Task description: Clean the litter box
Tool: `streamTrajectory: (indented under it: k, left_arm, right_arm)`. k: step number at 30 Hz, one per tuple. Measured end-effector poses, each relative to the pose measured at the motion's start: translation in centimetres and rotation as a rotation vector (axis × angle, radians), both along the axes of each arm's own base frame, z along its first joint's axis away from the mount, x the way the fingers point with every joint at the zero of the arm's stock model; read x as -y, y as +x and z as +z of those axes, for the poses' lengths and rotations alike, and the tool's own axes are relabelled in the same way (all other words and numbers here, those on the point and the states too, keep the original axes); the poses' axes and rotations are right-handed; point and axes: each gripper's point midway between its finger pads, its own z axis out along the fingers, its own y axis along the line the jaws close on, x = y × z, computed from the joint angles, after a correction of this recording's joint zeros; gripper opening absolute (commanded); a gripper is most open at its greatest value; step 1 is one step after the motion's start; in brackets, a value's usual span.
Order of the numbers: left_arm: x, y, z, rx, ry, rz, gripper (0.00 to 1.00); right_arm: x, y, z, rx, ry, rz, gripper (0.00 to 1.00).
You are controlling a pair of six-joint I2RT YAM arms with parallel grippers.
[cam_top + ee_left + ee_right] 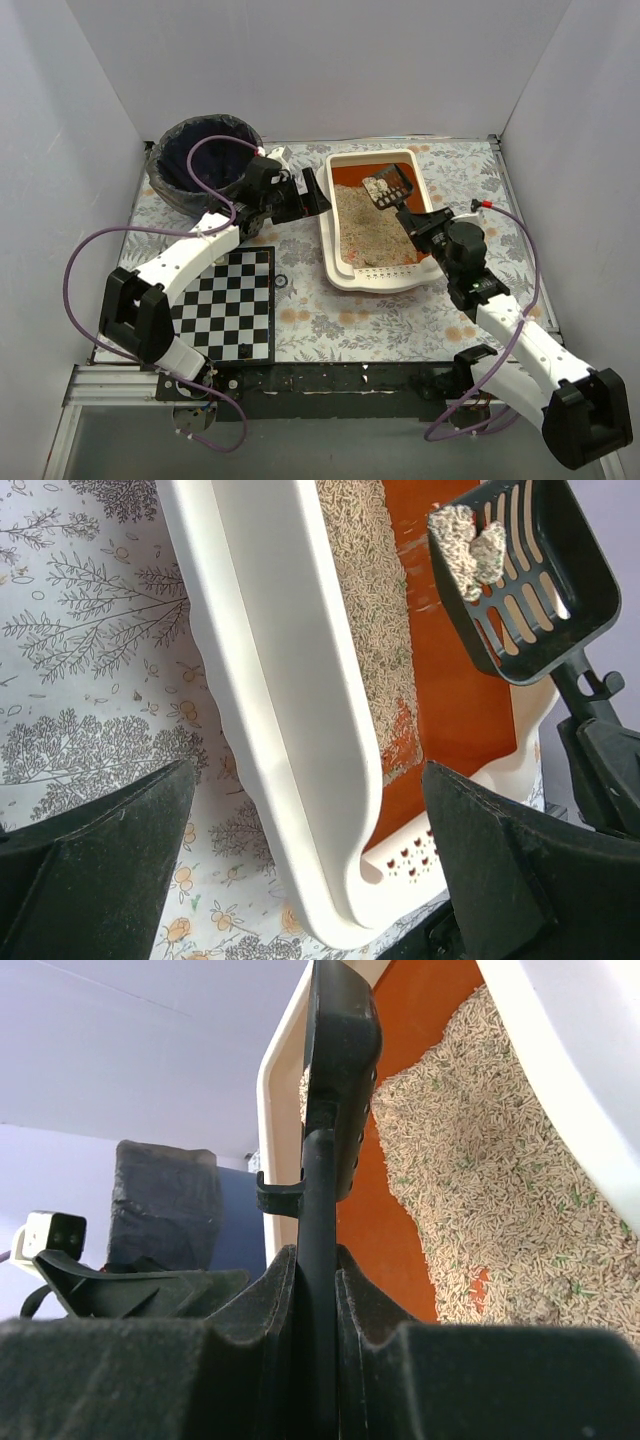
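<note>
Gripping the scoop (pixel 388 187), right gripper (pixel 418 222) hovers above litter box (pixel 333 240).

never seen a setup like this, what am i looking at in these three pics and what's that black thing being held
These are two robot arms bolted to the near edge of a table. The wide picture comes from a fixed camera above and behind them; the other two come from cameras on each wrist.

On the flowered table sit a litter box with beige litter over an orange floor, a dark-bagged bin and a checkerboard.

The right gripper is shut on the handle of a black slotted scoop, held over the box with a clump in it. The left gripper is open, its fingers just outside the box's left rim; I can't tell whether they touch it.
</note>
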Motion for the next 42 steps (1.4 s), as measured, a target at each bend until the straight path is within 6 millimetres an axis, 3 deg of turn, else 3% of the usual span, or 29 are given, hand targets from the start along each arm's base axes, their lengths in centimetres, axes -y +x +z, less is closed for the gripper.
streamTrajectory:
  k: [9, 14, 19, 27, 32, 36, 42]
  left_arm:
    - [-1.2, -1.4, 1.0, 0.036, -0.023, 0.026, 0.98]
    - [-1.8, -2.3, 0.6, 0.033, -0.025, 0.037, 0.98]
    - [-2.2, -2.6, 1.0, 0.048, -0.033, 0.045, 0.98]
    - [-2.2, -2.5, 1.3, 0.057, -0.043, 0.054, 0.98]
    - [-2.2, -2.4, 1.4, 0.062, -0.047, 0.056, 0.98]
    - [-2.2, -2.4, 1.4, 0.063, -0.047, 0.057, 0.98]
    - [-2.2, -2.3, 1.5, 0.065, -0.047, 0.063, 0.98]
  right_arm:
    - [1.4, -2.6, 1.3, 0.056, 0.037, -0.02, 0.01]
    - [1.8, -2.9, 1.0, 0.042, 0.025, -0.031, 0.01]
    - [1.8, -3.3, 2.3, 0.094, 0.054, -0.024, 0.01]
    - [2.3, -3.8, 0.8, 0.038, 0.139, -0.064, 0.01]
    - [0.9, -3.4, 1.5, 0.068, 0.183, 0.001, 0.01]
    - [1.4, -3.5, 0.1, 0.013, 0.154, -0.023, 0.01]
    - [1.5, -3.7, 1.7, 0.075, 0.189, -0.022, 0.01]
